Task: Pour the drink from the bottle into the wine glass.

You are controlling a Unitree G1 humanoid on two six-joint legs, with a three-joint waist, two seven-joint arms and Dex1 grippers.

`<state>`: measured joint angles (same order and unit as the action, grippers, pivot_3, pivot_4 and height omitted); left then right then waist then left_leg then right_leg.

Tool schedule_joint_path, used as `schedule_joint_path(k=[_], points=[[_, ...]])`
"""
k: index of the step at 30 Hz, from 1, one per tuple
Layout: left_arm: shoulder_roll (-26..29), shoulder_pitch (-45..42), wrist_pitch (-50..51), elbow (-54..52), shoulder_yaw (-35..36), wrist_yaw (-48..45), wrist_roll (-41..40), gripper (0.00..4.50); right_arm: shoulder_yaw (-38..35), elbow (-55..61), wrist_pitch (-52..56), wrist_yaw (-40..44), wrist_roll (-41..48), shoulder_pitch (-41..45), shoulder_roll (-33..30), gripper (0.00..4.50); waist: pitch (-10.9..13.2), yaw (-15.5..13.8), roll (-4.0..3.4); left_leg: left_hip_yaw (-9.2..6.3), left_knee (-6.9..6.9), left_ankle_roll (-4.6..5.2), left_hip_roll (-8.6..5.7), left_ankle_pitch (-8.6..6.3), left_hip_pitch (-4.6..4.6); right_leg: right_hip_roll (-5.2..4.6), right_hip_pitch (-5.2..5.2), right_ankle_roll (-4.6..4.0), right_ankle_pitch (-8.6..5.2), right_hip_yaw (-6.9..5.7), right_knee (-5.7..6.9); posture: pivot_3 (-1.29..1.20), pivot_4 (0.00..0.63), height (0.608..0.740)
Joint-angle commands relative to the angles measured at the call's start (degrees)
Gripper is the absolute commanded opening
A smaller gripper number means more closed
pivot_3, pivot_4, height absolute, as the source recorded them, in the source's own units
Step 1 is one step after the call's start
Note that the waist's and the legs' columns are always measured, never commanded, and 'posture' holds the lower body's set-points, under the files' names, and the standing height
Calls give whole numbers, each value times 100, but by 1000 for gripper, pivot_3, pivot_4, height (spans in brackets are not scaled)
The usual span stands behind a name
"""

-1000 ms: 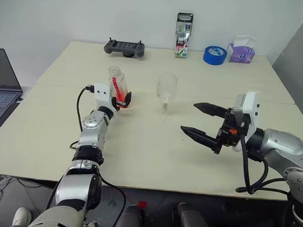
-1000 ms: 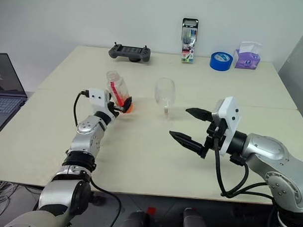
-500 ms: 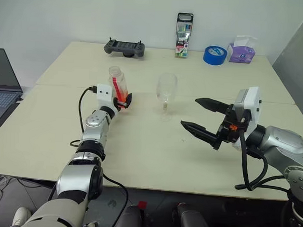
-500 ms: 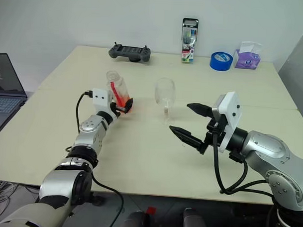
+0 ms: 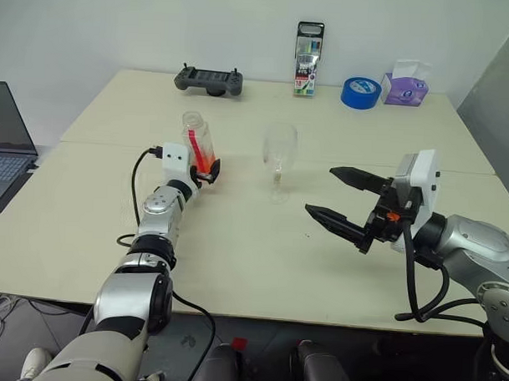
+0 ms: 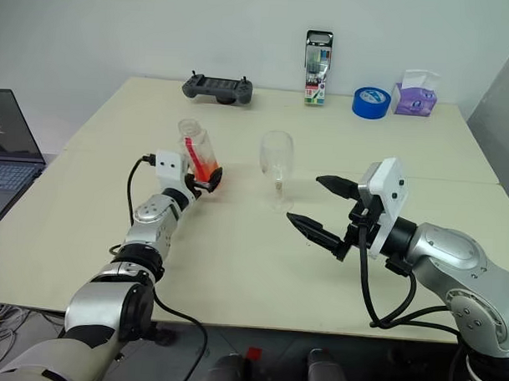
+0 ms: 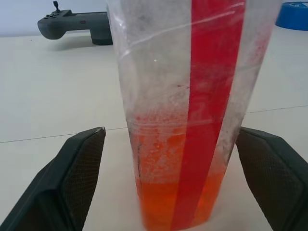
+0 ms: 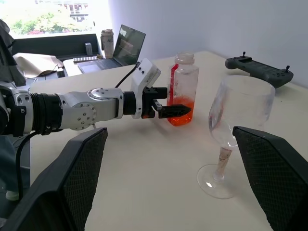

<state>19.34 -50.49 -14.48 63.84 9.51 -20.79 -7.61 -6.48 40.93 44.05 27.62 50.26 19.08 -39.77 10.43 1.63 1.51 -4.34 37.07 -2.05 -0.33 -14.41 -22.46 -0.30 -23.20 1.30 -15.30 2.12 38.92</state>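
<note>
While I hold my left gripper (image 7: 168, 192) fully open, the bottle (image 5: 197, 144) stands upright between its fingers, ungripped, nearer the table's (image 5: 235, 265) left edge, beside the wine glass (image 5: 279, 160).

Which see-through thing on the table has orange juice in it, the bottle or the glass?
The bottle with the red strip, between the left claw's open fingers. Orange drink sits at its bottom; the wine glass looks empty.
</note>
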Motion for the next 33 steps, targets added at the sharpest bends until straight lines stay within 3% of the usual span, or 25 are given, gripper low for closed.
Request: schedule_joint_path(k=[1, 12, 21, 28, 33], points=[[83, -239, -125, 30, 82, 23, 19, 4500, -133, 111, -127, 3, -25, 151, -32, 4447, 0, 0, 0, 0, 0, 0, 0, 0, 0, 0, 0, 0, 0, 0, 0, 0, 150, 740], [79, -461, -70, 240, 53, 98, 66, 4500, -78, 168, -175, 2, -235, -91, 12, 4447, 0, -1, 0, 2, 0, 0, -1, 0, -1, 0, -1, -7, 4, -2, 0, 0, 150, 740], [58, -386, -120, 160, 163, 175, -17, 1785, -77, 161, -261, -6, -372, -113, 18, 4500, 0, 1, 0, 2, 1, 0, -1, 0, -1, 0, -1, -6, 5, -3, 2, 0, 150, 740], [211, -512, -108, 156, 58, 276, 202, 1685, -51, 194, -241, -221, -444, -65, 209, 4500, 0, 2, 0, 2, 1, 0, -1, 0, -1, 0, -1, -20, 13, -2, 1, 0, 150, 740], [509, -910, -194, 57, -437, 7, 754, 1685, 1, 144, -392, -500, -716, 55, 467, 4500, 4, 1, 6, -3, 2, 0, -3, 0, -6, 3, -5, -22, 14, -7, 4, 0, 150, 740]])
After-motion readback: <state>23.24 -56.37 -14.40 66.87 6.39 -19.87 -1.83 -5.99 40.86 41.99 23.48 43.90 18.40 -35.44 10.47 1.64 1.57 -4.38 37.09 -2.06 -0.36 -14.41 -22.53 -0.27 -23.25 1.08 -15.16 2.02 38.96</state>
